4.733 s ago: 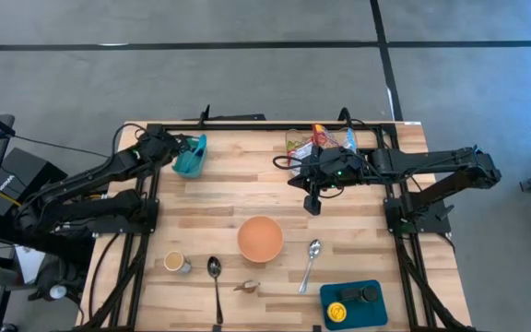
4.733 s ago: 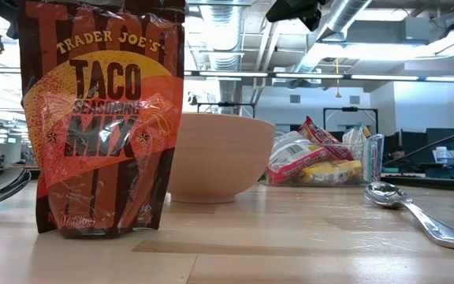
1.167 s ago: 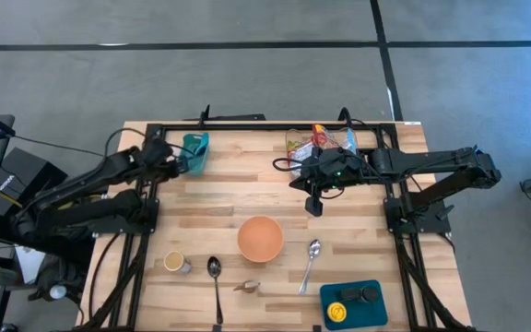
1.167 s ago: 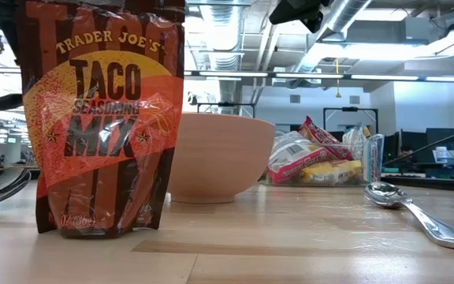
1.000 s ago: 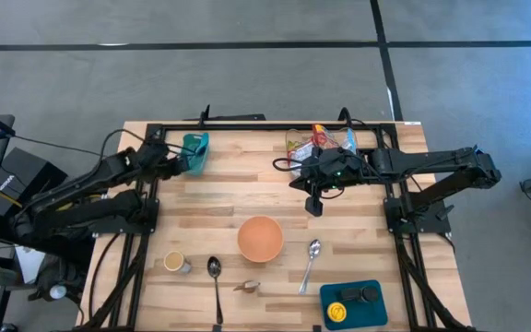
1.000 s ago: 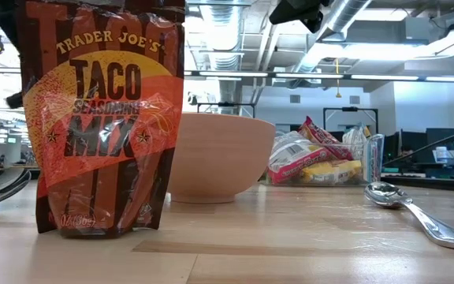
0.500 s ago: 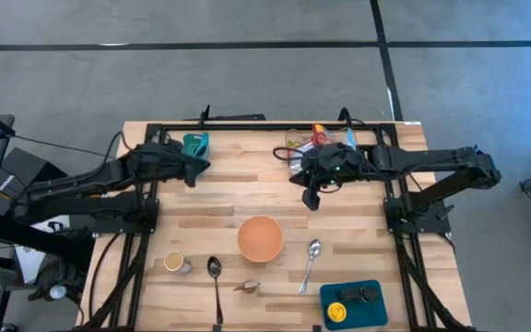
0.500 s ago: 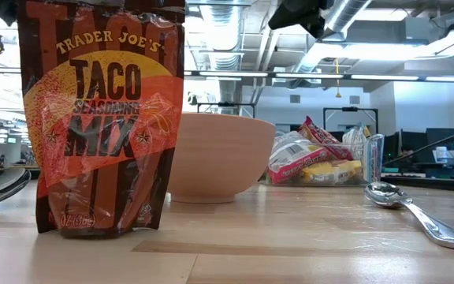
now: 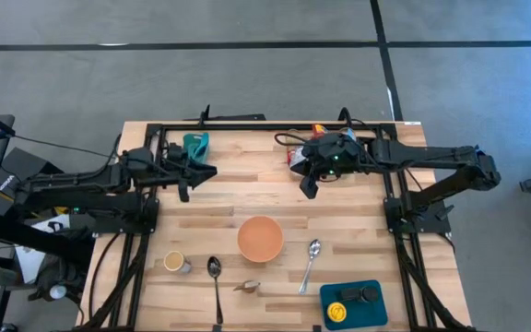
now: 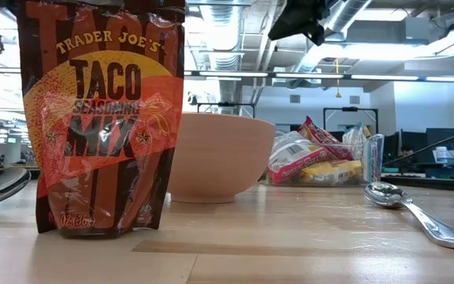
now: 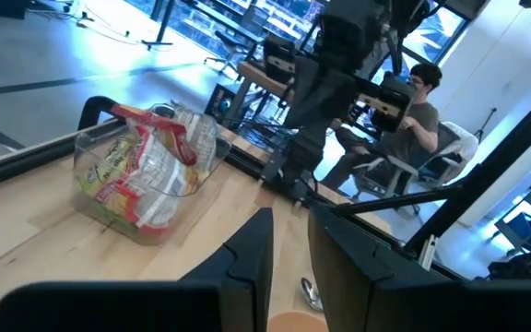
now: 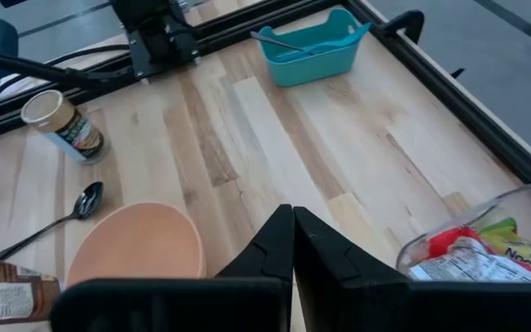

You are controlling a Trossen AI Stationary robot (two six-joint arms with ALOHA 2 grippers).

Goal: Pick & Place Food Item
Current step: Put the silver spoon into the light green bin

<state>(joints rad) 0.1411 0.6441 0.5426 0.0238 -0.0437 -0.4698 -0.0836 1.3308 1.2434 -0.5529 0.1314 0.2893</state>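
Note:
A clear container (image 9: 313,140) of food packets stands at the table's far right and also shows in the left wrist view (image 11: 146,175). A taco seasoning packet (image 10: 101,118) stands upright on its bottom edge near the front edge, close to the low camera. Behind it sits an orange bowl (image 9: 260,238). My right gripper (image 9: 308,189) hangs shut and empty just near of the container, tilted downward over bare wood. My left gripper (image 9: 208,171) points level toward the table's right, beside the teal bin (image 9: 194,143). Its fingers (image 11: 252,254) stand a narrow gap apart with nothing between.
The teal bin holds a utensil (image 12: 312,41). A small spice jar, two spoons (image 9: 216,277) (image 9: 311,263) and a blue tray (image 9: 353,302) lie along the near side. Black frame rails run along the table's sides and far edge. A person (image 11: 413,120) sits beyond the table.
My left gripper has swung away from the teal bin toward the table's right, risen and tipped up to level while rolling. My right gripper has shifted a little toward the far edge, closer to the container. No object but the teal bin has moved.

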